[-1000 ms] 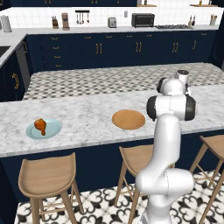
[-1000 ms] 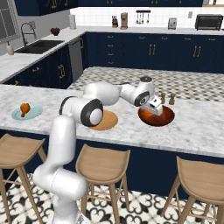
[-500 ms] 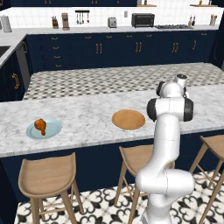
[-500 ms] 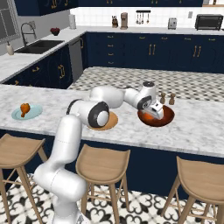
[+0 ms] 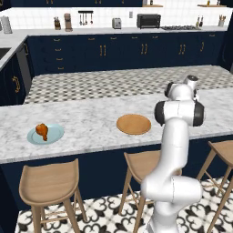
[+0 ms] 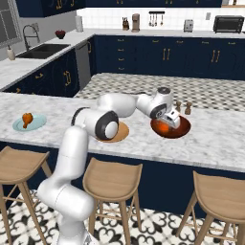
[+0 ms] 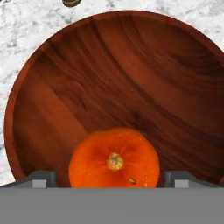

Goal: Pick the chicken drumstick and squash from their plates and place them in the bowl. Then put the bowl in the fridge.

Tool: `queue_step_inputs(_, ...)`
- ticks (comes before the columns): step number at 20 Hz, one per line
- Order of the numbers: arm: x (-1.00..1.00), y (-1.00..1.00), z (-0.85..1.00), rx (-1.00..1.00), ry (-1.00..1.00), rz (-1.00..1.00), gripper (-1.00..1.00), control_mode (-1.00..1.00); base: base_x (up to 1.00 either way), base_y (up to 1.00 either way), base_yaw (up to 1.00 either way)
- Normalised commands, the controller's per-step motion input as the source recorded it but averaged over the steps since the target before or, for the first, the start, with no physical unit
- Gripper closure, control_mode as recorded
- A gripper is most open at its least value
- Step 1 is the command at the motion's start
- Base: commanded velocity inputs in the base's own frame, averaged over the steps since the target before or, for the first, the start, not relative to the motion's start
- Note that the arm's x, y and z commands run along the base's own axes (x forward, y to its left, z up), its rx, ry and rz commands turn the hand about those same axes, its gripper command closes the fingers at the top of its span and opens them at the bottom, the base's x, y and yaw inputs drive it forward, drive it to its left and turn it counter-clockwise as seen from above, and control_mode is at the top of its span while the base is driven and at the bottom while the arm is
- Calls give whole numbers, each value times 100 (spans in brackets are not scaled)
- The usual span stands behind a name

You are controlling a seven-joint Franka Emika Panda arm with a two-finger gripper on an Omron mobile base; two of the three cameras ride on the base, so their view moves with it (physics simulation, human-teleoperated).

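The orange-red squash point(image 7: 114, 159) lies inside the dark reddish-brown bowl point(image 7: 131, 65), near its wall. My gripper point(image 7: 111, 178) hangs low over it, open, with a finger on each side of the squash and a small gap at both. In the right base view the gripper point(image 6: 168, 122) dips into the bowl point(image 6: 183, 129) on the island counter, over the squash point(image 6: 163, 127). The chicken drumstick point(image 5: 42, 131) rests on the pale blue-green plate point(image 5: 55, 134) far to the left, also seen as drumstick point(image 6: 27, 118) on plate point(image 6: 39, 124). The tan plate point(image 5: 133, 124) lies bare.
Two small shakers point(image 6: 183, 107) stand just behind the bowl. Wooden stools point(image 6: 112, 174) line the near side of the island. A sink point(image 6: 45, 48) sits on the far left counter. My arm point(image 6: 119, 103) stretches over the tan plate point(image 6: 122, 134).
The hand has sunk slightly lower into the bowl with the squash; the drumstick and both plates have stayed put.
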Motion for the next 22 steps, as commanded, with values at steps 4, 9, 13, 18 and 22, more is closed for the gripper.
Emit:
queue_step_inputs(4,-62,21,57,-11,-25,0,-100,-100,0,0,0)
queue_step_inputs(9,-87,43,52,-3,-7,0,-100,-100,0,0,0)
queue_step_inputs(13,-100,86,69,-9,0,4,-100,-100,0,0,0)
queue_step_inputs(18,-86,93,79,-13,0,15,-100,-100,0,0,0)
queue_step_inputs(22,-71,99,59,-5,4,18,-100,-100,0,0,0)
